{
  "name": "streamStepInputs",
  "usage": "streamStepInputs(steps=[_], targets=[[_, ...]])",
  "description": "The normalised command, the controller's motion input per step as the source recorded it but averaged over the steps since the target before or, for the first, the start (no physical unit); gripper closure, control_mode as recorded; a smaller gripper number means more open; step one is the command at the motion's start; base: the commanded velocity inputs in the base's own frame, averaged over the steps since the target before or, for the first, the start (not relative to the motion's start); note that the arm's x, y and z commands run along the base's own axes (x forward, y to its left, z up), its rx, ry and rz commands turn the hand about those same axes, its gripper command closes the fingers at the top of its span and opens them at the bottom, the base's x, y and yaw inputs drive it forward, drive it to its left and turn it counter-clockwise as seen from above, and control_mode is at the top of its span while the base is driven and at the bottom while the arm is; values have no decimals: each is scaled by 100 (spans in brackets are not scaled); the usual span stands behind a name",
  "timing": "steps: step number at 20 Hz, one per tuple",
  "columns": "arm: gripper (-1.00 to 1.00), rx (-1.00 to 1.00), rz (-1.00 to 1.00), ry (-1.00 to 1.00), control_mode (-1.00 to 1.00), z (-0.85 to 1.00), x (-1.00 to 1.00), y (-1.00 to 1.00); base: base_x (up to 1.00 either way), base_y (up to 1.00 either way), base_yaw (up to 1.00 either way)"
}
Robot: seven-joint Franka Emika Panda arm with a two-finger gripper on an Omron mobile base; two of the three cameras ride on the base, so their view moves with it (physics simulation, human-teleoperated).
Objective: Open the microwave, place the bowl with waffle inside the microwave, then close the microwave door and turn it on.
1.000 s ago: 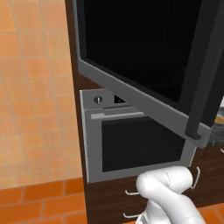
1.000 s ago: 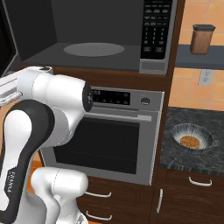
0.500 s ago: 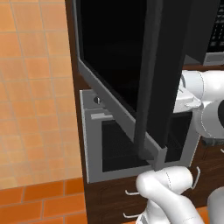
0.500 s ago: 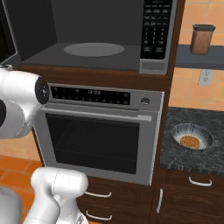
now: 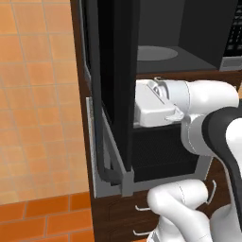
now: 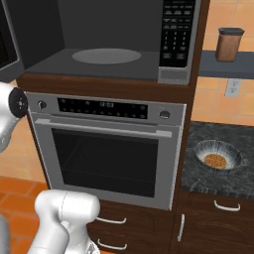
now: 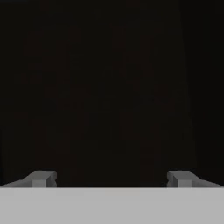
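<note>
The gripper (image 7: 109, 178) faces dark glass of the microwave door (image 5: 113, 94), jaws spread wide, holding nothing. The bowl (image 6: 217, 155) sits on the dark counter (image 6: 198, 173).

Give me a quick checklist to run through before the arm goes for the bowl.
1. Microwave door swung wide: ok, it stands open at the left, edge-on in the left base view.
2. Cavity free for the bowl: ok, the turntable is bare.
3. Gripper empty: ok, its fingers stand wide apart with nothing between them.
4. Bowl located: ok, on the dark counter right of the oven, waffle inside.
5. Hand clear of the door: cannot tell, the hand sits close against the door's inner side and the hand view is dark.
6. Bowl within reach: cannot tell, the arm is far over at the left.
</note>
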Motion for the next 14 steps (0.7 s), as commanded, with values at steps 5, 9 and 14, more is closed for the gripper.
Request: streamStepInputs(steps=[5,9,14], targets=[[-100,-2,0,0,-100,0,0,47,0,0,0],[-100,-1,0,1,-100,0,0,23,0,0,0],[-100,0,-1,0,-100,0,0,-7,0,0,0]])
